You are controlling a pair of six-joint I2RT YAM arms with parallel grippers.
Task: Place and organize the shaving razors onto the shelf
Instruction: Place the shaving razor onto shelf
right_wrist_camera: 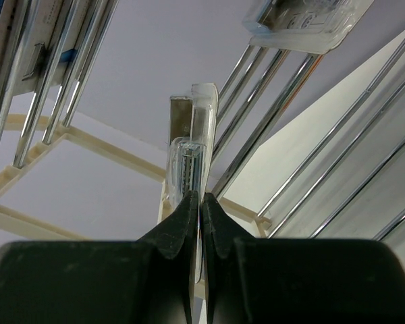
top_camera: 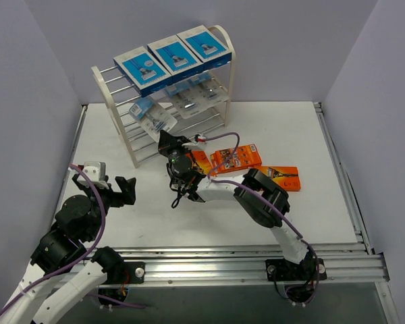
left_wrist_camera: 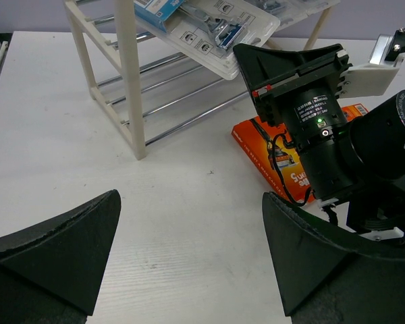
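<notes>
The shelf [top_camera: 121, 121] stands at the back left, with three blue boxes [top_camera: 175, 55] in a row on its top tier. Clear blister packs [top_camera: 197, 91] lie on the second tier. My right gripper [right_wrist_camera: 201, 202] is shut on the edge of another clear blister pack [right_wrist_camera: 189, 158], held edge-on among the chrome rods [right_wrist_camera: 283, 121]. In the top view that pack [top_camera: 154, 116] hangs at the shelf's left front with the right gripper [top_camera: 167, 142] just below it. Orange packs [top_camera: 236, 157] lie on the table beside the right arm. My left gripper [top_camera: 125, 191] is open over bare table, nothing between its fingers [left_wrist_camera: 324, 263].
One orange pack [top_camera: 281, 177] lies further right, another [left_wrist_camera: 283, 169] is partly under the right wrist. The right arm's wrist camera [left_wrist_camera: 317, 121] sits well ahead and to the right of my left gripper. Grey walls enclose the table; a metal rail [top_camera: 256, 263] runs along the near edge.
</notes>
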